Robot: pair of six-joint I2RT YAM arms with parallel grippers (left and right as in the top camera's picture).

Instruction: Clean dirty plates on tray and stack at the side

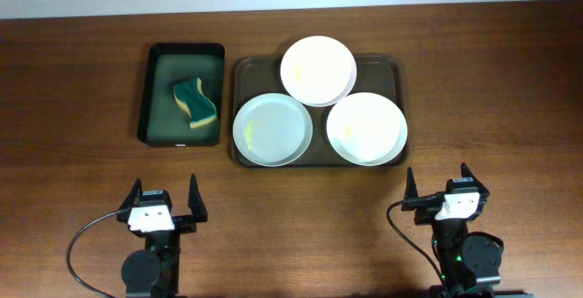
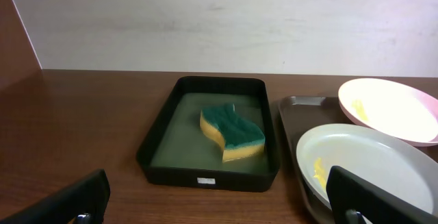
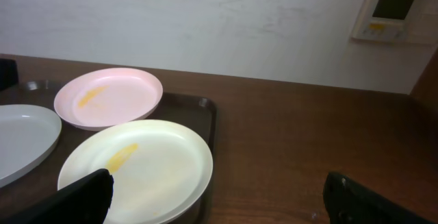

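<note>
Plates (image 1: 366, 128): three, all on the tray (image 1: 244, 68), none yet at the side. Rear plate (image 1: 317, 70) close against the rims of the front-left plate (image 1: 271, 129) and the front-right plate (image 1: 366, 128), and apparently not resting on them. Yellowish smears on all three; none judged clean.

Left gripper (image 1: 165, 187): at the near table edge, well apart from the tray, fingers spread wide, nothing held. Right gripper (image 1: 438, 176): likewise at the near edge, off the tray's right corner, wide open and empty.

Sponge (image 1: 196, 102): green over yellow, lying in the black-green bin (image 1: 155, 107) just beside the tray's left end, untouched.

Step in hand, as judged: the very start, with no plate wiped and no stack begun.

Next move, as judged: left gripper forward into the bin, closing across the sponge's narrow waist; right gripper to steady or lift a plate for wiping. Rear plate best taken first. Care called for at the rims: shallow and thin, little to pinch, likely to slide on the tray.
</note>
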